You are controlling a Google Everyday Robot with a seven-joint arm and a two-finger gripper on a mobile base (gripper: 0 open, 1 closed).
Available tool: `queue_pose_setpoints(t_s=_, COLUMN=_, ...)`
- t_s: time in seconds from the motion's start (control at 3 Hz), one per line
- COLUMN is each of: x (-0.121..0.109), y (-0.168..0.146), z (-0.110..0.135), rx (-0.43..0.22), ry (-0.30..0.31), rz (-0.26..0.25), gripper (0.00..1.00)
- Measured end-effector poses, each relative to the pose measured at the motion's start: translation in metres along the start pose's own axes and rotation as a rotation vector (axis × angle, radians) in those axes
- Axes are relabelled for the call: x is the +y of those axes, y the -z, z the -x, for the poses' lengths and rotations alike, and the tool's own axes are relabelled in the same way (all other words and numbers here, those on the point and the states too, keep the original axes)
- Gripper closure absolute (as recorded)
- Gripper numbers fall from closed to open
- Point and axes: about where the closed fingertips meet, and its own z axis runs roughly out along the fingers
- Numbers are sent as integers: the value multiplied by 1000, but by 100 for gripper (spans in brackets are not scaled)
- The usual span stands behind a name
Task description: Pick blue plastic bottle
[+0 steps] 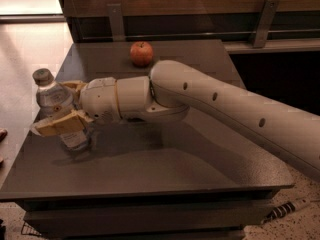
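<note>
The blue plastic bottle (52, 95) looks clear, with a grey-beige cap and a white label. It stands at the left edge of the grey table (200, 169), leaning with its cap to the left. My gripper (54, 107) is at the bottle's middle. One beige finger (61, 124) crosses in front of it and the other shows behind it (74, 85). The fingers are still closing on both sides of the bottle. The bottle's base is still at the tabletop.
A red apple (141, 53) sits at the back of the table, behind my arm (210, 99). A dark wooden wall with metal brackets (116, 20) runs along the back. The table's left edge is right beside the bottle. A cable (287, 209) lies on the floor at lower right.
</note>
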Motion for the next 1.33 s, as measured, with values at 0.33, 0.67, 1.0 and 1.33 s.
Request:
queue_pose_setpoints(t_s=0.33, x=1, y=-2, z=1, rx=0, ry=1, rz=4, gripper=83)
queue_pose_setpoints(t_s=0.67, x=3, y=-3, z=2, rx=0, ry=3, rz=8, gripper=100)
queue_pose_setpoints(t_s=1.0, x=3, y=-4, z=2, rx=0, ry=3, rz=8, gripper=100)
queue_pose_setpoints(t_s=1.33, x=5, y=1, z=14, rx=-5, ry=14, rz=15, gripper=100)
